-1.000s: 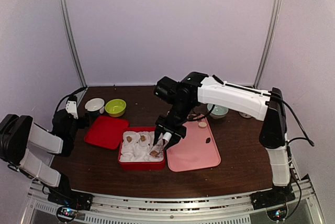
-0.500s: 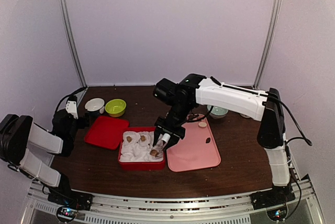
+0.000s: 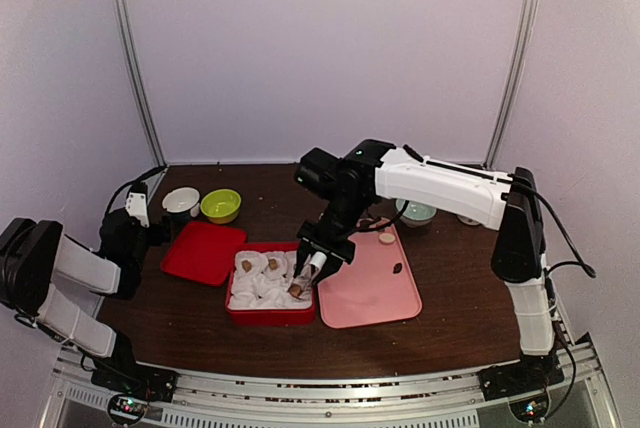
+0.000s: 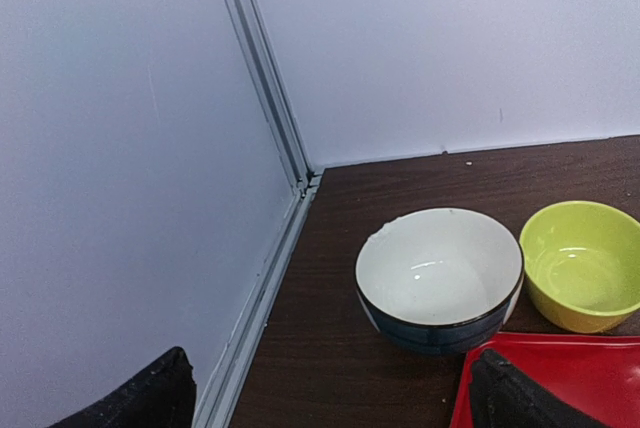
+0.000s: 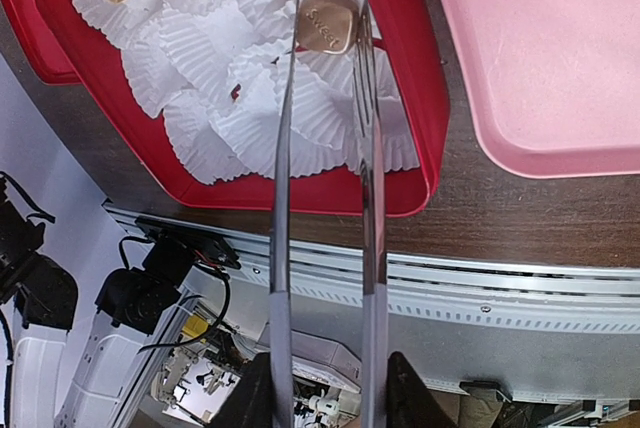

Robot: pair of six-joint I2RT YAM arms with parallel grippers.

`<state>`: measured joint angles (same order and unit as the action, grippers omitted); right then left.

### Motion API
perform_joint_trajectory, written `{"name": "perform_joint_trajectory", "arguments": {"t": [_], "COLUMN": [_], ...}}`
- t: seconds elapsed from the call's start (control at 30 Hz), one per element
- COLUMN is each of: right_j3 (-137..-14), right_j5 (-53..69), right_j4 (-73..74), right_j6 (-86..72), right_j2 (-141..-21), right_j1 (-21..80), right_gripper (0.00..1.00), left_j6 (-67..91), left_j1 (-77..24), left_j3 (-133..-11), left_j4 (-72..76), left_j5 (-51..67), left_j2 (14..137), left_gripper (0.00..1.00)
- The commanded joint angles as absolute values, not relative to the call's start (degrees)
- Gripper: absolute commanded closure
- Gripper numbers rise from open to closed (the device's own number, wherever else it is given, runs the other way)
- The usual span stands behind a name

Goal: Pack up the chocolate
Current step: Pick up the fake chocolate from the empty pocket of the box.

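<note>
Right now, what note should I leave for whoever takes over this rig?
Left end effector: open, facing the white bowl.
Right end effector: shut on the tongs, which pinch a light brown chocolate over the red box.
Done: two pieces sit in paper cups in the box.
To do: set this piece down; a cream piece and a dark piece lie on the pink tray.

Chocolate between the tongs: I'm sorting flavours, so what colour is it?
The chocolate is light brown, clearest in the right wrist view.
</note>
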<state>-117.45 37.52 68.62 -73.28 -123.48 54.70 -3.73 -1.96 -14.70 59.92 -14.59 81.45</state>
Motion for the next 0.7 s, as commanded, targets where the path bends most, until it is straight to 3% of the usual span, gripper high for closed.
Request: {"name": "perform_joint_trajectory", "arguments": {"t": [0.0,0.4,0.67], "right_j3": [-117.6,-119.8,-122.6], "right_j5": [36.5,35.7,39.9], "right_j4": [69.2,70.2,63.3], "right_j6": [-73.4,-73.5,-70.5], "right_j2": [-120.4,-118.9,-120.9], "right_j1": [54.3,54.1,54.3], "right_gripper": [0.71,0.70,0.73], "left_j6": [-3.1,-3.1,-3.2], "left_j1": [-1.5,-1.6,-1.5], "left_j3": [-15.9,-15.8,-15.8], "left_j4": [62.1,62.2,62.5], "left_j5": [-14.9,-14.9,-14.8], "left_j2": [81.7,81.7,81.8], "left_gripper": [0.02,0.02,0.02]}}
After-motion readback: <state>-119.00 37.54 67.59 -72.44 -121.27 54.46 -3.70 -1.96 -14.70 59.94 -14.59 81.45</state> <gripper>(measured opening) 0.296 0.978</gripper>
